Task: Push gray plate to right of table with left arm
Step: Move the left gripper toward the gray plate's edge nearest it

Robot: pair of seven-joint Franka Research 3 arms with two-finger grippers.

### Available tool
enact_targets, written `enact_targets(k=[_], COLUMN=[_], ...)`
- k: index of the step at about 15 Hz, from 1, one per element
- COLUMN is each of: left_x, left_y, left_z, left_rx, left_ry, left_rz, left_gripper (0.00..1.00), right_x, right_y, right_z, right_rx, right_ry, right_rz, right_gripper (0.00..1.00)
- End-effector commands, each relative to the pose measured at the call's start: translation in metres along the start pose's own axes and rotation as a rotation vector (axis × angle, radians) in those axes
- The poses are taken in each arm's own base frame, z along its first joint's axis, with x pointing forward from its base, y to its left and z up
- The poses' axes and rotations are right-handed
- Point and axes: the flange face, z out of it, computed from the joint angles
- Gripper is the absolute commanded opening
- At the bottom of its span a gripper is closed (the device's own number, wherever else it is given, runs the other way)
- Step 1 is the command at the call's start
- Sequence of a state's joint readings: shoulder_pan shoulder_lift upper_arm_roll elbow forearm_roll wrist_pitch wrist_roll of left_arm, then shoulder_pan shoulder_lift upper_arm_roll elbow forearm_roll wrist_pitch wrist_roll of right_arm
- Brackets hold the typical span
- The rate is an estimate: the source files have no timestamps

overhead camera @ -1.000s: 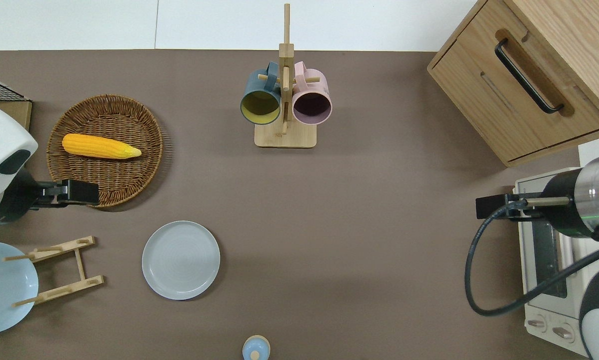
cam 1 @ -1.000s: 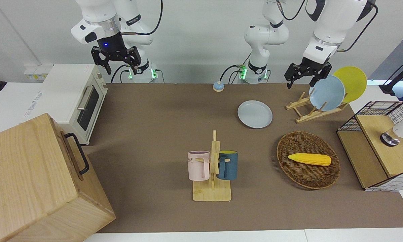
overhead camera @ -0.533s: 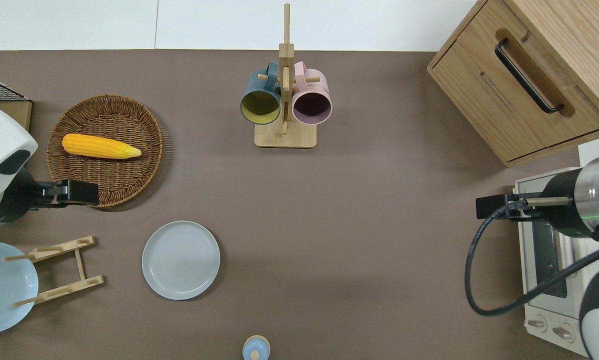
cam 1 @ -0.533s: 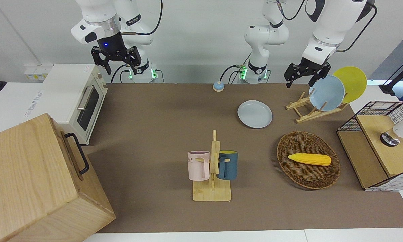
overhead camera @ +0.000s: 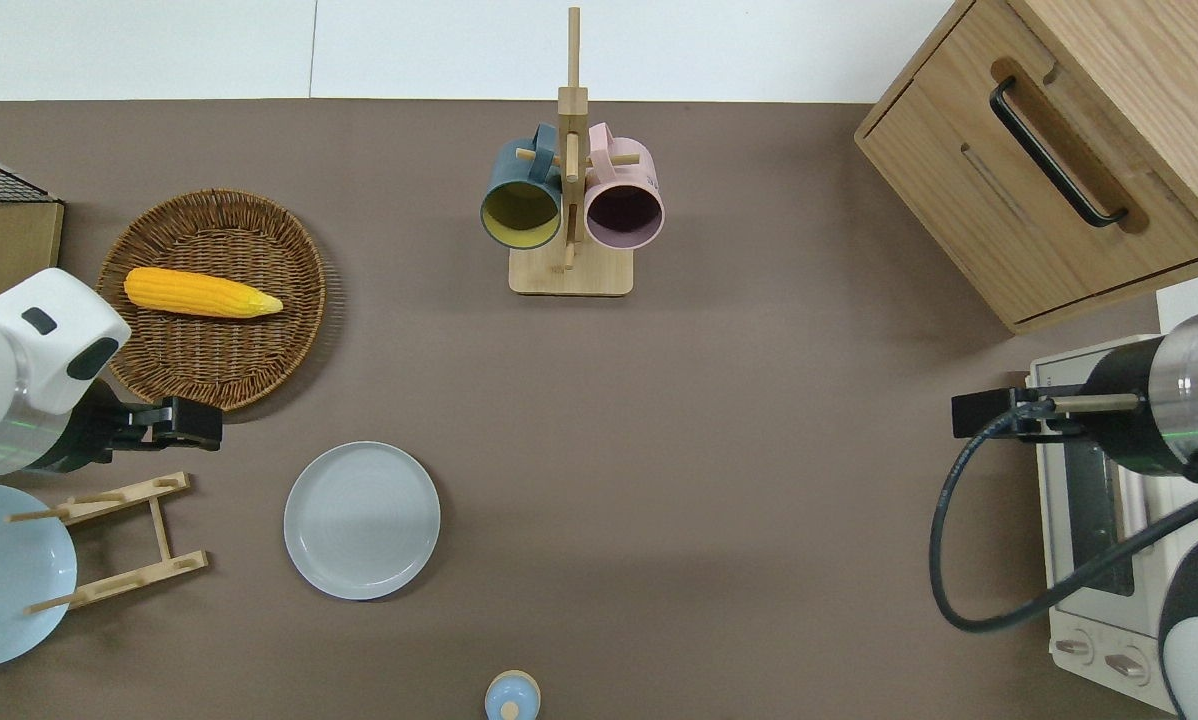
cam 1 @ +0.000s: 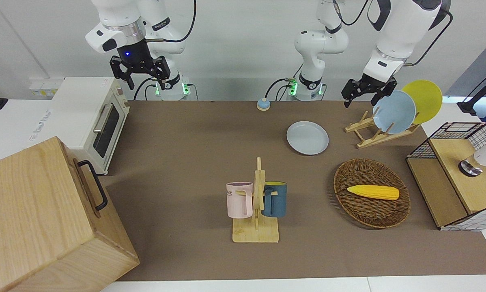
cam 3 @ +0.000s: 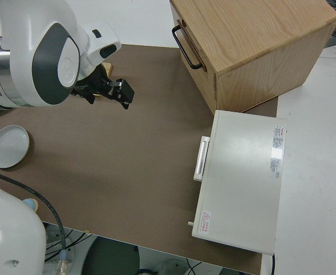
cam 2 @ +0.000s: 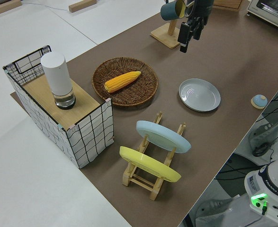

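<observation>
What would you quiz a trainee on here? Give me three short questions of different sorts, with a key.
1. True or false: the left gripper is touching the gray plate.
2. What lies in the wicker basket? A. a corn cob B. a mug C. a spoon
3. Fill the blank: ___ plates stand in the wooden rack.

Key:
1. False. The gripper is apart from the plate, which lies alone on the table.
2. A, the corn cob.
3. Two: the sky-blue plate and the yellow plate.
</observation>
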State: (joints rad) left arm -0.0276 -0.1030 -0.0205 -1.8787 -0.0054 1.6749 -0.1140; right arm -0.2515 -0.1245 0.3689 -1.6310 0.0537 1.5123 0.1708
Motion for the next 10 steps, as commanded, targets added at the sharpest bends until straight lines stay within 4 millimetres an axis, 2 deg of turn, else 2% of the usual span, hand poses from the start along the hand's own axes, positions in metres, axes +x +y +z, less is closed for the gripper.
enact_targets(k=[1,4,8,10], left_x=[-0.008,-0.011,-0.021,-0.024], left_y=[-0.003,0.001,-0.01,-0.015], left_z=[0.029,0.058,0.105,0.12], left_rx=[0.019,0.021,0.018,0.017], left_ry=[0.006,0.008,0.02,0.023], left_rz=[0.015,0.044,0.093,0.084], left_gripper=[0.99,0.99,0.99,0.99], right_x=[-0.008,-0.008,-0.008,-0.008], right_y=[0.001,0.001,0.001,0.001], right_z=[0.0,0.0,0.0,0.0], right_rx=[0.009,0.009,0.009,0.009], right_ry=[-0.004,-0.004,-0.004,-0.004], right_rz=[0.021,0.021,0.021,0.021], right_gripper=[0.996,0.996,0.996,0.996])
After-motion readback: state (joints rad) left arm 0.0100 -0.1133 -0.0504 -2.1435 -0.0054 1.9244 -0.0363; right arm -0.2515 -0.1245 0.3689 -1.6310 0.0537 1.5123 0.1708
